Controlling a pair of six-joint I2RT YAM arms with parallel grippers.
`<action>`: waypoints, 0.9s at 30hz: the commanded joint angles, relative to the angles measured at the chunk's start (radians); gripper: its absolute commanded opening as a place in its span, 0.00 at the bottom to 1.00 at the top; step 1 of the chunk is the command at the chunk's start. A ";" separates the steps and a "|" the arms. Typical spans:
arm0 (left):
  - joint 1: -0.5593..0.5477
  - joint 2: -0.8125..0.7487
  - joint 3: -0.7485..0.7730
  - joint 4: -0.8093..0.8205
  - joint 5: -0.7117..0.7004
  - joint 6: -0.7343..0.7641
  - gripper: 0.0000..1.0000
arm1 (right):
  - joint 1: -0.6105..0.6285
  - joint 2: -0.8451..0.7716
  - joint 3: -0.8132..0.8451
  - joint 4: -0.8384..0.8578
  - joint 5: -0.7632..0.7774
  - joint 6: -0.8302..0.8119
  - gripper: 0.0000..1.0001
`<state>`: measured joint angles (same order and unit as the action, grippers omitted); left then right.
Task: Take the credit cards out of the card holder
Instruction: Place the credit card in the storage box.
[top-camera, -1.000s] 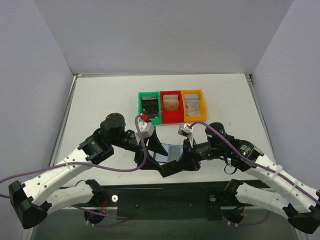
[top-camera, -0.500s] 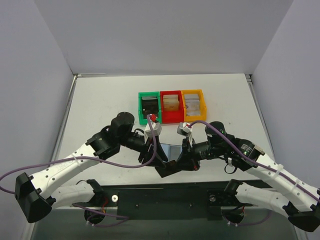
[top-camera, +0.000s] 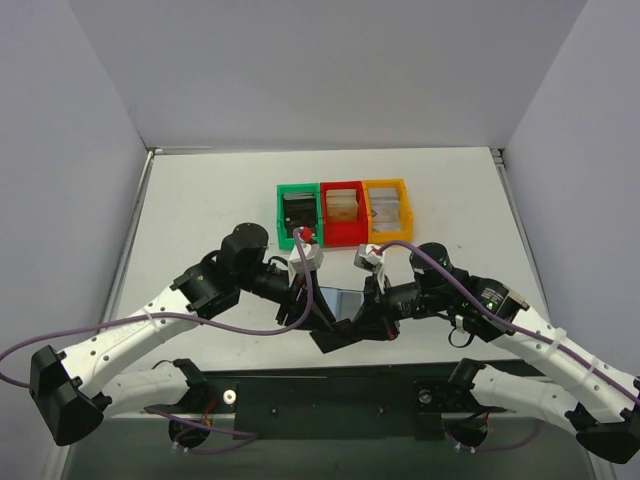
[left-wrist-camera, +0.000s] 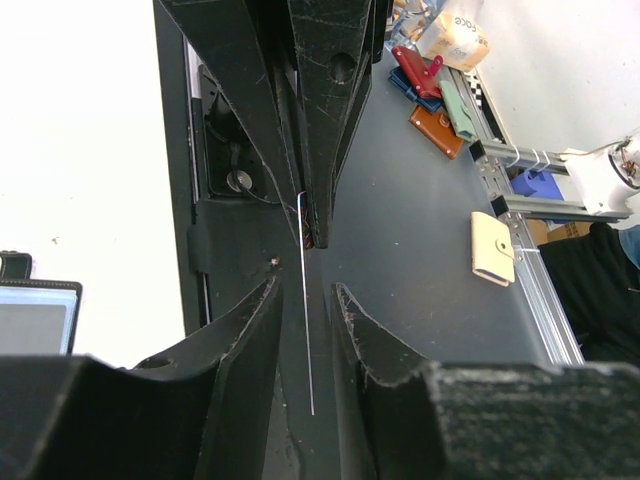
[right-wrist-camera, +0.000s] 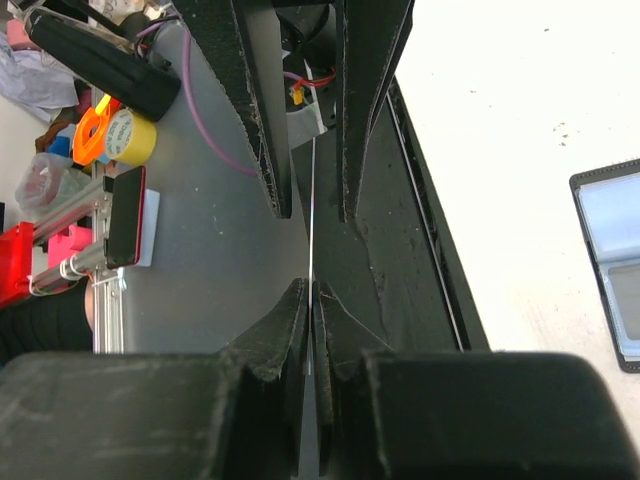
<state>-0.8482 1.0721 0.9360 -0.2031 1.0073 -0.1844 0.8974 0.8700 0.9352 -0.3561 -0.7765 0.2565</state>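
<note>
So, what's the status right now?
Right tool shut on credit card. Left tool open around it. Card holder lies open on table. Bins behind, side by side.

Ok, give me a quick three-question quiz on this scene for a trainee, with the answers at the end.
1. True or false: the left pincer is clamped shut on the credit card.
2. Which one grips the card? A) the left pincer B) the right pincer C) neither
3. Fill in: the card holder lies open on the ___.

Key:
1. False. It stands open around the card, with a gap on each side.
2. B.
3. table.
</note>
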 joint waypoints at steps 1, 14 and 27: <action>-0.003 0.000 0.040 -0.002 0.020 -0.006 0.37 | 0.005 0.003 0.040 0.025 0.002 -0.014 0.00; -0.006 0.015 0.035 -0.030 0.022 0.014 0.29 | 0.005 0.009 0.050 0.025 0.008 -0.016 0.00; -0.006 0.017 0.026 -0.013 0.027 0.008 0.23 | 0.005 0.018 0.050 0.025 0.005 -0.017 0.00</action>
<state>-0.8501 1.0908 0.9360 -0.2409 1.0080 -0.1776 0.8974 0.8818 0.9463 -0.3561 -0.7635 0.2558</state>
